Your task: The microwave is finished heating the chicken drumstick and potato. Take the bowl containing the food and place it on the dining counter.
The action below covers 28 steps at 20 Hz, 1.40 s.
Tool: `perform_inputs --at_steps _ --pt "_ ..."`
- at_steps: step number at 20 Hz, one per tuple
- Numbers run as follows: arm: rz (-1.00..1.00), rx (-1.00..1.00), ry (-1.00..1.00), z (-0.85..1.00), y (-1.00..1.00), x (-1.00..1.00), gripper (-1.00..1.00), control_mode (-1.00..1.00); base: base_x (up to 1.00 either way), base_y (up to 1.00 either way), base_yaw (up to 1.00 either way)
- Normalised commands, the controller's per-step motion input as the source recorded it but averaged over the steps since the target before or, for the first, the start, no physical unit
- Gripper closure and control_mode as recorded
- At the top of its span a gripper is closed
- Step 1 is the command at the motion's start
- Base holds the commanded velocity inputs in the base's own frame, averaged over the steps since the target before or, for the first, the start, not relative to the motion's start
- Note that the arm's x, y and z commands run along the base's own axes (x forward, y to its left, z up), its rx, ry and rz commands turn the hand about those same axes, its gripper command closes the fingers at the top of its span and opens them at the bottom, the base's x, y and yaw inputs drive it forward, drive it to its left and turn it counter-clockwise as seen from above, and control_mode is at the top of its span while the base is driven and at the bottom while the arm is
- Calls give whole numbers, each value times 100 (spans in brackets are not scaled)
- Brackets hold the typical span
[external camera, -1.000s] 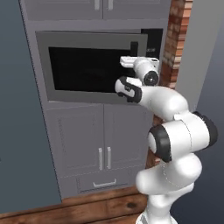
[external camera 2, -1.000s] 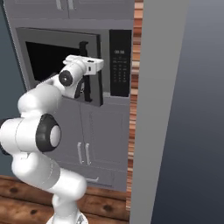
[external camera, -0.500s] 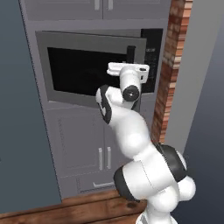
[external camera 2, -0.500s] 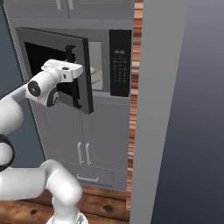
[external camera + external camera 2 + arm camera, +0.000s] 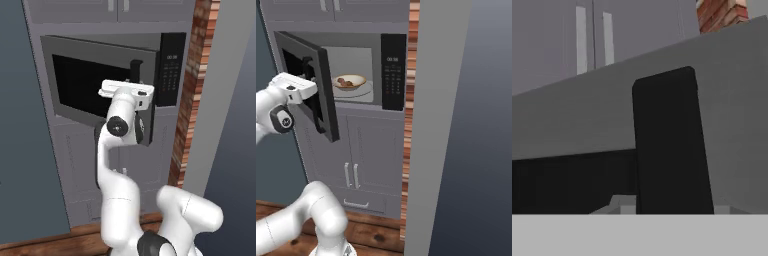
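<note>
The microwave stands about half open, its black glass door swung out to the left. Inside, the cream bowl with a tan rim sits on the glass turntable and holds reddish-brown food; drumstick and potato cannot be told apart. My gripper is shut on the door's dark vertical handle, which rises close up in the hand view. From the right, the gripper sits at the door's outer edge, well left of the bowl. The dining counter is out of view.
A brick column and a broad grey wall stand just right of the microwave. Grey cabinet doors with vertical handles are below it, more cabinets above. The open door juts out beside my arm. The floor is wood.
The microwave door has swung further open to the left with my gripper on its handle. The bowl inside has come into sight. My arm has folded left and lower.
</note>
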Motion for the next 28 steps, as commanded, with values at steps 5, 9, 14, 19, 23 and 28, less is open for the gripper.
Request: perform_inputs --at_steps 5,9,14,19,23,28 --pt "8 -1 -6 4 28 -61 -100 -100 0 0 0" --pt "0 0 0 -1 3 -2 -100 -100 0 0 0" --pt "2 -8 0 -30 14 -59 -100 -100 0 0 0" --pt "0 -11 0 -23 43 -83 -100 -100 0 0 0" --pt "0 -5 0 -2 11 -95 -100 -100 0 0 0" --pt "11 3 0 8 -69 -73 -100 -100 0 0 0"
